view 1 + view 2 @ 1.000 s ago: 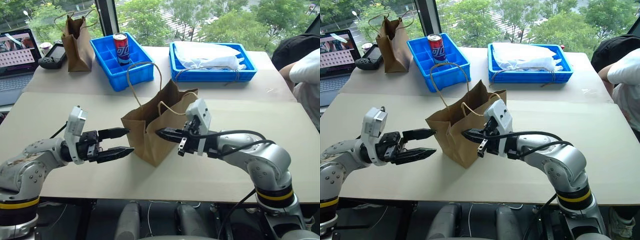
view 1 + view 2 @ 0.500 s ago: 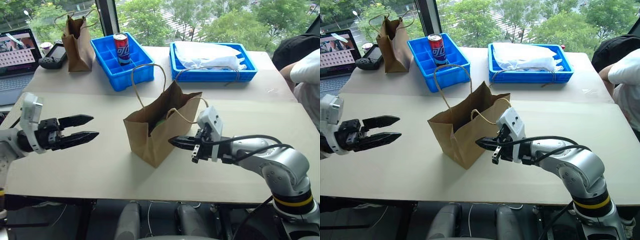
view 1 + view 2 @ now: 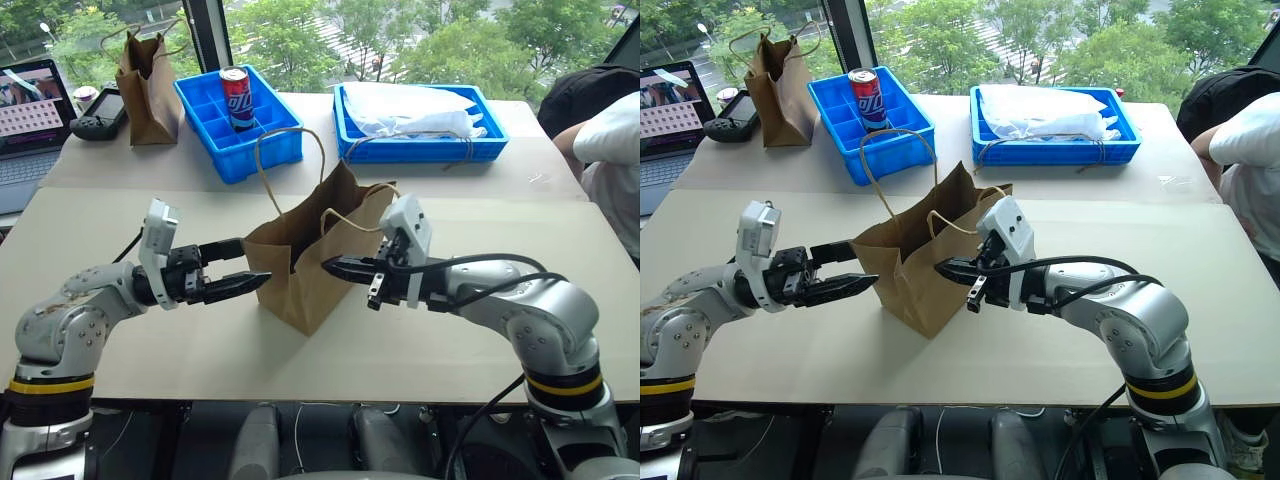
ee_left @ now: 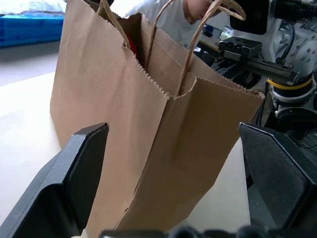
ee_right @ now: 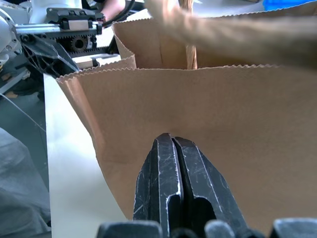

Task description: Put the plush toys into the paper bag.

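Note:
The paper bag (image 3: 312, 262) stands open in the middle of the table with its loop handles up. A sliver of a red plush toy (image 4: 130, 43) shows inside its mouth; the rest of the plush toys is hidden in the bag. My left gripper (image 3: 256, 262) is open and level, its two fingers (image 4: 74, 178) straddling the bag's left corner. On the bag's other side, my right gripper (image 3: 334, 267) is shut, its tip against the bag's wall (image 5: 223, 114).
At the back stand a narrower, darker paper bag (image 3: 148, 72), a blue compartment tray (image 3: 262, 140) holding a red can (image 3: 238, 96), and a blue tray (image 3: 420, 148) of white plastic. A laptop (image 3: 28, 112) and controller (image 3: 92, 116) lie far left. A person (image 3: 608, 150) sits at right.
Half a second ago my left gripper was far out to the left and my right gripper already beside the bag; the left has come back against the bag. Neither changed its opening.

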